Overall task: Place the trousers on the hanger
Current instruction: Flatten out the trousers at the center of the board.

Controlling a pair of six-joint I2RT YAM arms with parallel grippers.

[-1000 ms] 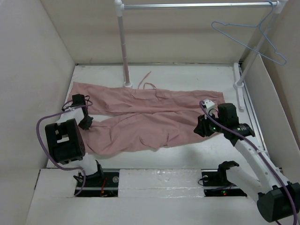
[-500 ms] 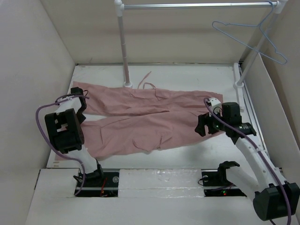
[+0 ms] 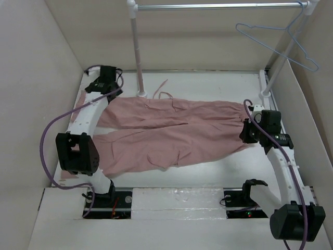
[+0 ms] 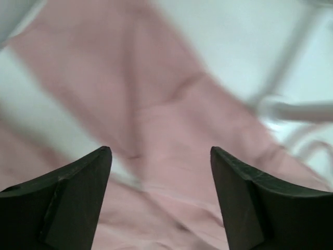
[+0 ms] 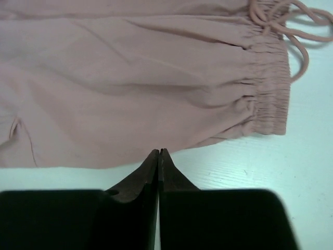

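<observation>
The dusty-pink trousers (image 3: 166, 133) lie flat across the table with both legs stretched sideways. The pale blue wire hanger (image 3: 283, 44) hangs by its hook from the rail's right end, clear of both arms. My left gripper (image 3: 106, 82) is at the back left corner, above the upper leg. In its blurred wrist view it (image 4: 160, 156) stands open over pink cloth (image 4: 156, 104) with nothing between its fingers. My right gripper (image 3: 248, 133) is at the trousers' right edge. It (image 5: 158, 151) is shut and empty, its tips above the white table just short of the fabric edge, near the gathered waistband (image 5: 270, 88).
A white and metal rail (image 3: 218, 6) spans the back on two posts. One post (image 3: 138, 52) stands just behind the trousers, the other (image 3: 276, 73) at the right. Cardboard walls (image 3: 41, 78) close in the left, back and right sides. A thin drawstring (image 5: 294, 39) trails past the waistband.
The left gripper has opened, let go of the leg and swung from the near left to the back left corner. The right gripper moved right and now stands shut beside the trousers.
</observation>
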